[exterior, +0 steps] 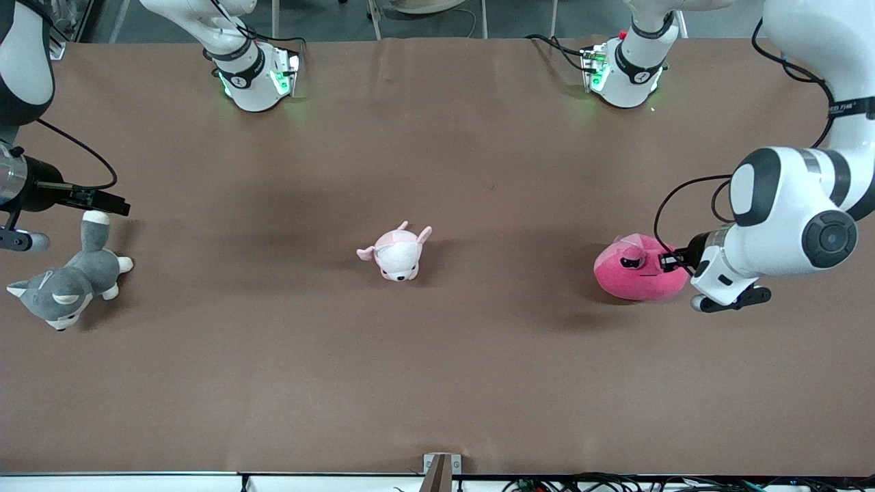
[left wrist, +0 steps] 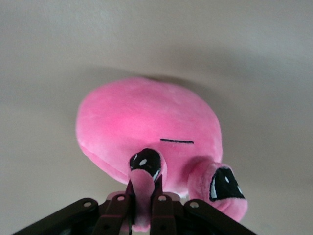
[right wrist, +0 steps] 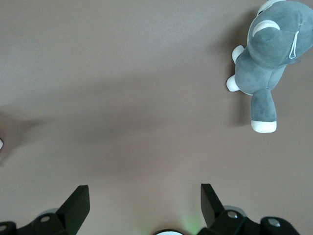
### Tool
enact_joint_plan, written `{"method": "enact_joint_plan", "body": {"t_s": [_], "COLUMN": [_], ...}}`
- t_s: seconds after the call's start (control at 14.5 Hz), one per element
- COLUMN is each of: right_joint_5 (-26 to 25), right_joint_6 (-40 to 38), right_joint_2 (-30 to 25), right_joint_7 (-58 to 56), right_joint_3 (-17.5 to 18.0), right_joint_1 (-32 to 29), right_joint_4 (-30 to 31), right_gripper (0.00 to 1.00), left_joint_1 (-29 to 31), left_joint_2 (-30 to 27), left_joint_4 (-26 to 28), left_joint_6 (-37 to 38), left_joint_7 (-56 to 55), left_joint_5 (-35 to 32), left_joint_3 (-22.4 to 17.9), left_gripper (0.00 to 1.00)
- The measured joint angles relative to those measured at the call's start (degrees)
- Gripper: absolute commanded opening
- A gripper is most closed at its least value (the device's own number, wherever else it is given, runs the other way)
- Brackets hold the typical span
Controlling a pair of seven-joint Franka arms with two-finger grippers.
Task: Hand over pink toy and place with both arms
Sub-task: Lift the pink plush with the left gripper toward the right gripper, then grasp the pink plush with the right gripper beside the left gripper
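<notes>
The pink toy (exterior: 632, 268), a round hot-pink plush with sleepy black eyes, hangs over the brown table (exterior: 437, 369) toward the left arm's end. My left gripper (exterior: 664, 262) is shut on a small flap of the pink toy; in the left wrist view the fingers (left wrist: 161, 208) pinch the flap of the pink toy (left wrist: 146, 127) just under one black eye. My right gripper (exterior: 102, 201) is open and empty, over the table at the right arm's end, above the grey plush's tail; its fingers (right wrist: 78, 205) show spread wide in the right wrist view.
A pale pink-and-white animal plush (exterior: 398, 251) lies mid-table. A grey-and-white plush (exterior: 65, 279) lies at the right arm's end, also in the right wrist view (right wrist: 266, 54). The arm bases (exterior: 256, 72) stand along the table's edge farthest from the front camera.
</notes>
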State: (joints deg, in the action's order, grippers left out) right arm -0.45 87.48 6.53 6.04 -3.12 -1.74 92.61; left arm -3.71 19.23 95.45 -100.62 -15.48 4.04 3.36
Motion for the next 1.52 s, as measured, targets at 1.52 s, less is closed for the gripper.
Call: {"method": "enact_joint_plan", "body": {"t_s": [1.52], "right_joint_5": [14.1], "right_joint_6": [0.5], "right_joint_2": [-3.6], "right_joint_7": [70.1], "right_joint_3": [0.8], "right_joint_1": [20.9], "right_joint_4": [2.2], "right_gripper": [1.00], "left_joint_1": [-24.7], "left_joint_2": [4.9], "left_joint_4": [-19.7], "left_joint_6": [-14.4], "left_joint_7": [-59.2], "left_joint_5": [9.4], "left_joint_3": [21.2], "left_gripper": [0.14]}}
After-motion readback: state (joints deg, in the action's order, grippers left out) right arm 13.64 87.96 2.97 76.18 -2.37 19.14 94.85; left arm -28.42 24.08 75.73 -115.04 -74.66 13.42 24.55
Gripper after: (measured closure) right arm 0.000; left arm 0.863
